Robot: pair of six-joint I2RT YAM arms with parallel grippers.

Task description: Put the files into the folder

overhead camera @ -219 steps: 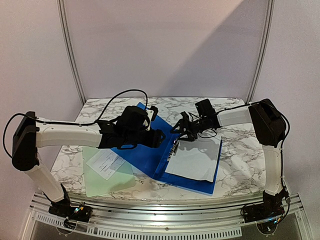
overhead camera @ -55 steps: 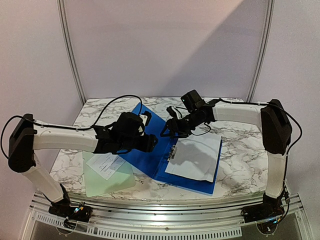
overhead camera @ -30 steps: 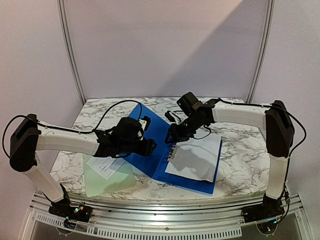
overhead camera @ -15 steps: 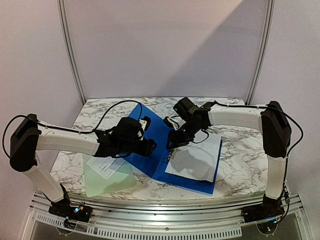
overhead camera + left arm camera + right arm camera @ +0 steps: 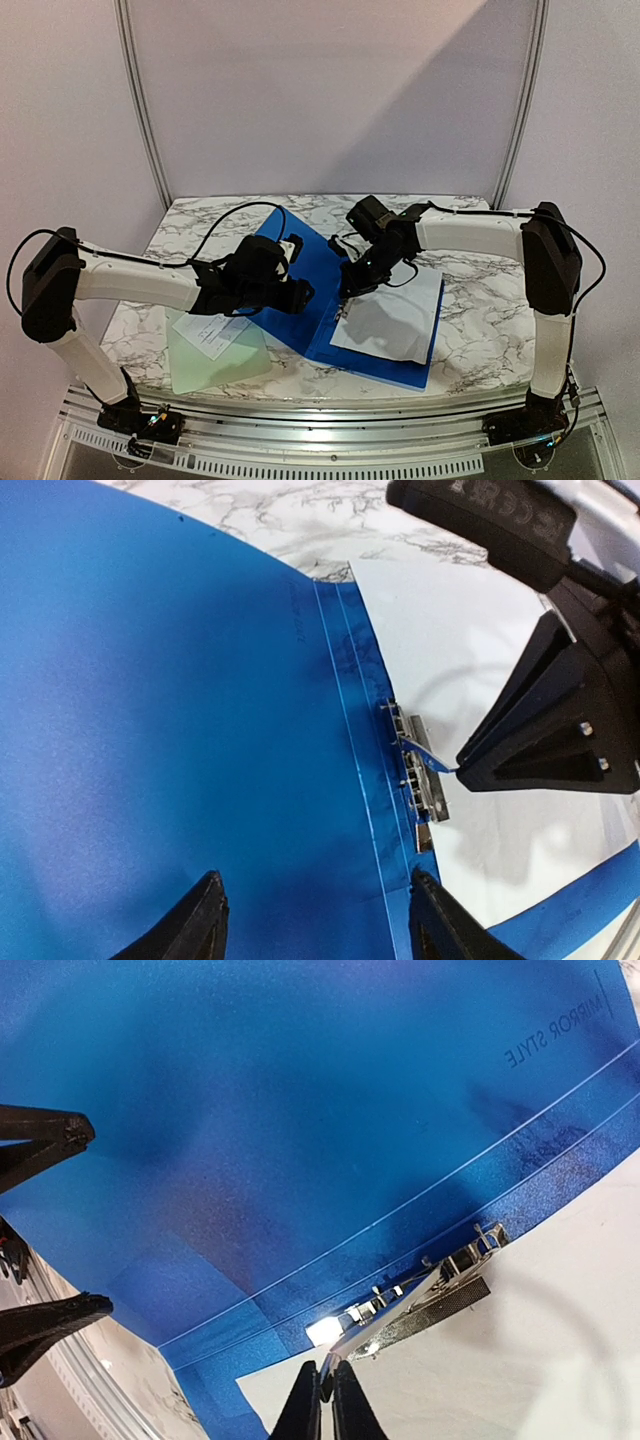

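Right gripper [image 5: 322, 1392] has its two fingers pinched together at the bottom middle of the right wrist view, closed on the thin lever end of the metal clip [image 5: 420, 1298]. The clip runs up and to the right from the fingertips along the spine of the folder [image 5: 300, 1110]. In the left wrist view the same black fingers come in from the right of the frame and meet at the lever's tip, just beside the clip's hinge.

The clip sits where the blue plastic borders the large white sheet [image 5: 392, 318]. That sheet lies flat on the folder's right-hand half, lower right of centre in the top view. Whether its edge is tucked beneath the clip I cannot tell. Faint lettering reading MIRROR STYLE shows on the blue at the upper right of the right wrist view.

Left gripper [image 5: 315, 930] stands open at the bottom of the left wrist view, fingers well apart with nothing between them, over the folder's left-hand half. Whether they touch it I cannot tell.

In the top view the folder is spread open across the middle of the marble table [image 5: 485, 300]. At the lower left, outside the folder, the small printed slip [image 5: 210, 330] lies on a pale green sheet [image 5: 220, 365], near the folder's left edge.
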